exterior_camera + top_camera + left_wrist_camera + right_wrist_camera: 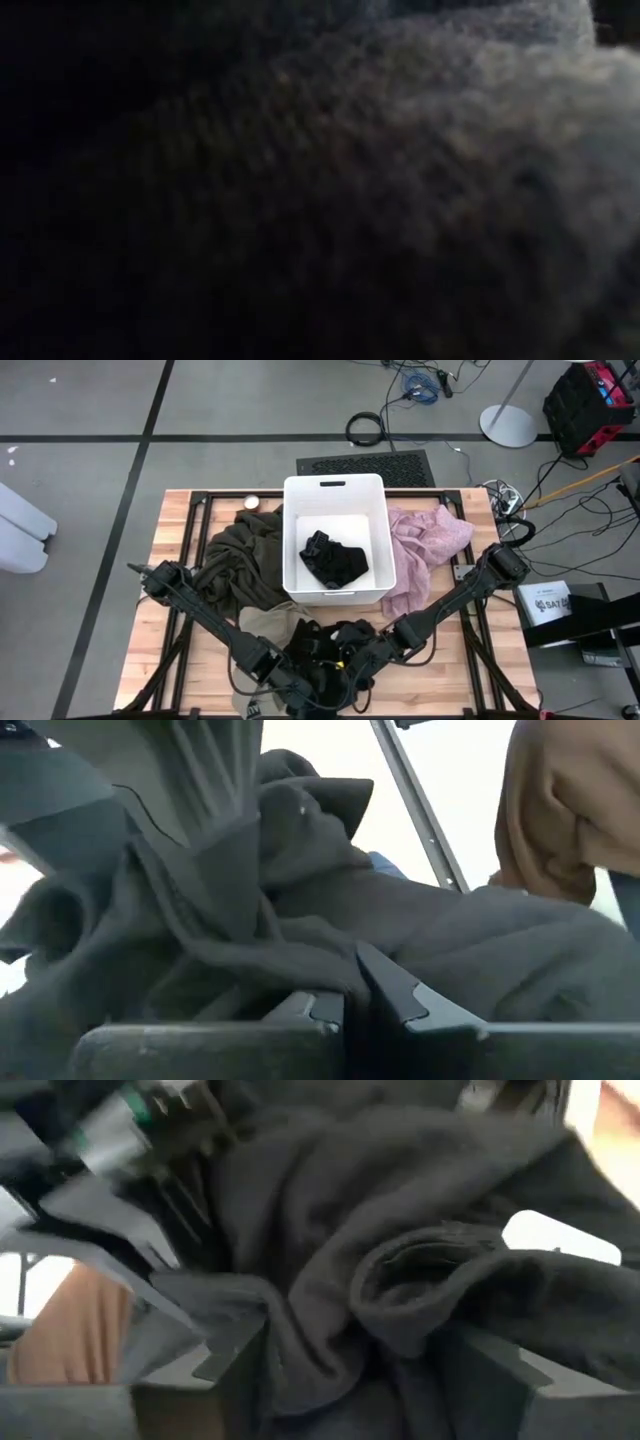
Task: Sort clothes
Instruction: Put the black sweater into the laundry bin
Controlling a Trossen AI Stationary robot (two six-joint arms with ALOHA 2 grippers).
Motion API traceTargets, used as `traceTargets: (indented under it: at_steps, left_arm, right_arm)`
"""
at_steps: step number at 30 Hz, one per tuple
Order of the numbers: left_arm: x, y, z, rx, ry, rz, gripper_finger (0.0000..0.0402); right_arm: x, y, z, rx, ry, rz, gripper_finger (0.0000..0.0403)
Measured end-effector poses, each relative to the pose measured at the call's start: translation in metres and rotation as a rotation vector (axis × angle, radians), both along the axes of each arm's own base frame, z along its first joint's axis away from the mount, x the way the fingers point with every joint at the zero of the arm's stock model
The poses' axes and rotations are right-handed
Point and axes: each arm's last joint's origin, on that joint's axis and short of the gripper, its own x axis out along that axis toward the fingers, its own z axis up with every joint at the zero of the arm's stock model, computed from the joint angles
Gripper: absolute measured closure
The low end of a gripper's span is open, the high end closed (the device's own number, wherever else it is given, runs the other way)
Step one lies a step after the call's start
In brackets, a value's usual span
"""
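Observation:
A black garment (pixel 325 650) lies bunched at the table's near middle, and both grippers are on it. My left gripper (pixel 300 682) comes from the left and is shut on it (pixel 300 920). My right gripper (pixel 352 658) comes from the right and is closing on a bunch of it (pixel 400 1290). The same dark cloth fills the low view (pixel 400 180). A dark olive garment (pixel 240 560) lies left of the white bin (pixel 335 488), a pale pink one (pixel 425 545) right of it, and a beige one (pixel 265 625) near the bin's front. Another black garment (pixel 335 558) lies in the bin. My left gripper pinches a fold of the black garment (pixel 345 975) between its two nearly closed fingers (pixel 400 1000). The cloth rises slack in folds beyond the fingertips; how many layers cannot be told. My right gripper has a thick, rolled bunch of the black garment (pixel 370 1350) between its two fingers (pixel 235 1365), which stand wide apart around it. The cloth is crumpled and slack.
The bin stands at the table's far middle between the olive and pink garments. The two arms meet close together at the near edge. A small round object (pixel 252 502) sits at the far left beside the bin. Cables and stands lie on the floor beyond the table.

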Motion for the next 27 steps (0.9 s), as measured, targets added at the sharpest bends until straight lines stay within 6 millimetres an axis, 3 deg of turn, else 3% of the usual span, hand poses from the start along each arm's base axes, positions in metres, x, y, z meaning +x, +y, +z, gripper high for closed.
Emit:
traceTargets:
  at_steps: [7, 11, 14, 18, 20, 23, 27]
  left_arm:
    - [-0.004, -0.006, 0.000, 0.045, -0.012, -0.070, 0.0288]
    - [-0.004, -0.005, 0.002, 0.059, -0.012, -0.065, 0.0238]
    - [-0.004, -0.005, 0.011, 0.078, 0.011, -0.064, 0.0213]
    - [-0.010, -0.006, 0.031, 0.100, 0.030, -0.070, 0.0202]
    - [-0.016, -0.004, 0.042, 0.135, 0.026, -0.045, 0.0202]
    - [-0.031, 0.001, 0.061, 0.204, -0.020, 0.034, 0.0201]
    - [-0.060, 0.009, 0.089, 0.296, -0.093, 0.148, 0.0201]
  right_arm:
    - [0.001, 0.001, -0.007, 0.004, 0.023, -0.008, 0.0185]
    - [0.007, 0.002, -0.023, -0.005, 0.065, -0.006, 0.0206]
    - [0.012, 0.004, -0.039, -0.004, 0.103, 0.012, 0.0249]
    - [0.015, 0.007, -0.052, 0.005, 0.136, 0.075, 0.0352]
    - [0.015, 0.007, -0.051, -0.008, 0.131, 0.105, 0.0383]
    - [0.013, 0.005, -0.045, -0.012, 0.123, 0.106, 0.0384]
    - [0.006, 0.001, -0.017, -0.021, 0.054, 0.122, 0.0387]
